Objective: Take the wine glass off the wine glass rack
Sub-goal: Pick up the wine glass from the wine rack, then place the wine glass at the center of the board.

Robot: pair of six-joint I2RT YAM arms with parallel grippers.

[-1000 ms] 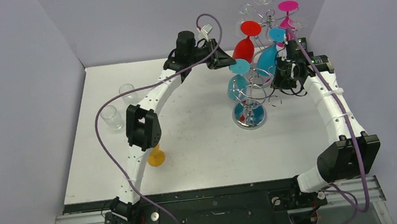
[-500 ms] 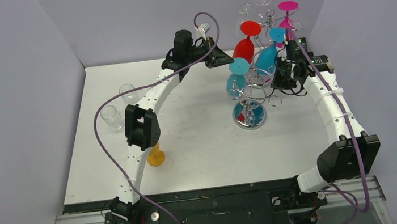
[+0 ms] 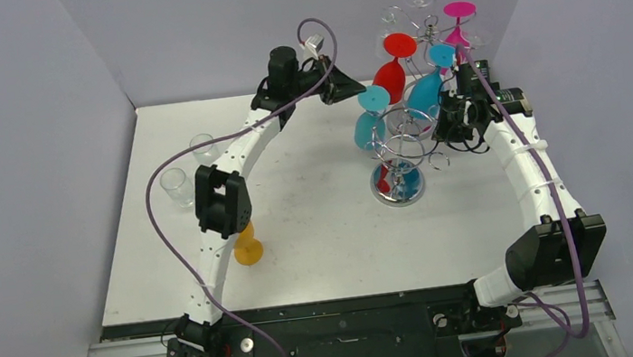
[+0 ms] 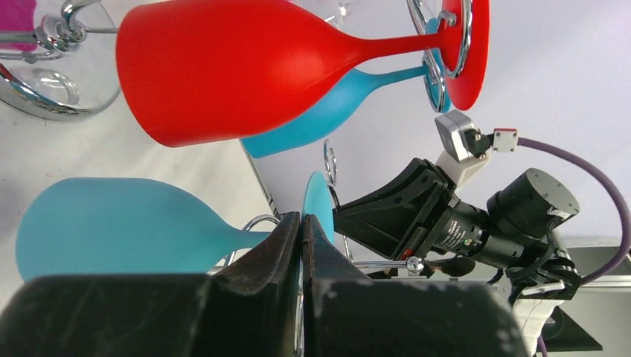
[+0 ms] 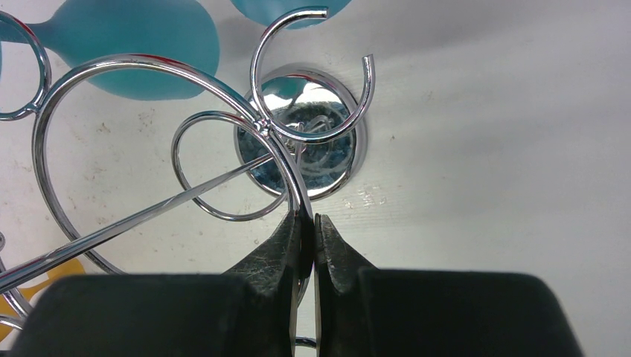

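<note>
Left gripper [image 4: 300, 230] with jaws pressed together on the rim of the teal wine glass's foot; the glass hangs upside down, bowl pointing down toward the table, at the rack's left flank and clear of the table [image 3: 318, 224]. Right gripper [image 5: 307, 223] clamped on a chrome loop of the rack above the mirrored base, apparently steadying the stand. Whether the foot has fully left its wire ring cannot be told; a small loop sits close beside it in the left wrist view. Progress, as judged: grasp made and rack braced; what is left is to draw the glass out sideways until stem and foot are free, then set it down. The red glass [image 4: 223, 67] and a second blue glass [image 4: 312, 119] hang on upper rings just above the held one — contact with them is the main risk.
</note>
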